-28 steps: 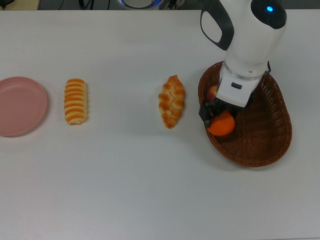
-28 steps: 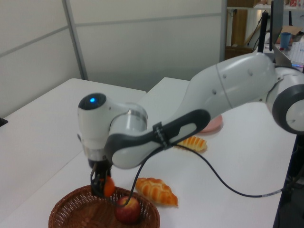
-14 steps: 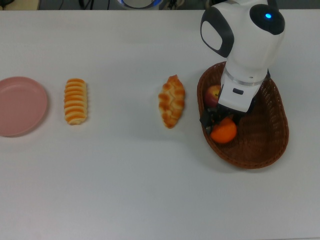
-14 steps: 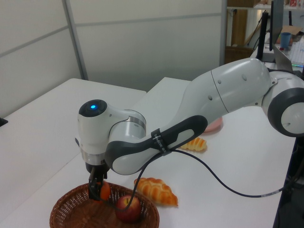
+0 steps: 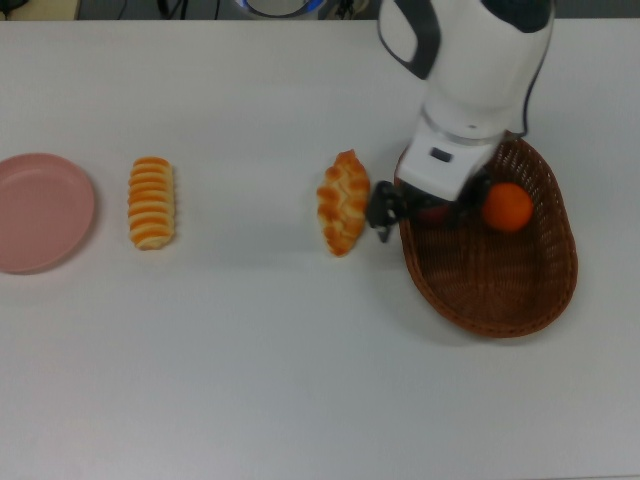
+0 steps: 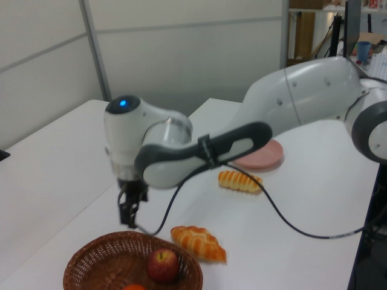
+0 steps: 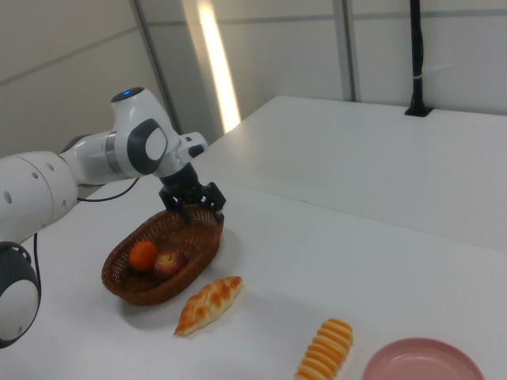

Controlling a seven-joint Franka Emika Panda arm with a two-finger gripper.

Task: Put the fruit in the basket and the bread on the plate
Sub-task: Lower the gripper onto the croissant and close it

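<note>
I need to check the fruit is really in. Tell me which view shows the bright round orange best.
The right view: the bright round orange sits unblocked inside the brown woven wicker basket, beside the dark red apple. The top view also shows it, though the arm crowds it. The left view catches only a sliver at the bottom edge.

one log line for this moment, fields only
pincer: open, empty, above basket rim | apple, orange: in basket | loaf, croissant: on table | plate: empty

apple (image 7: 166,264), orange (image 7: 143,256) in basket (image 7: 198,237), breads (image 5: 343,202) on table
</note>
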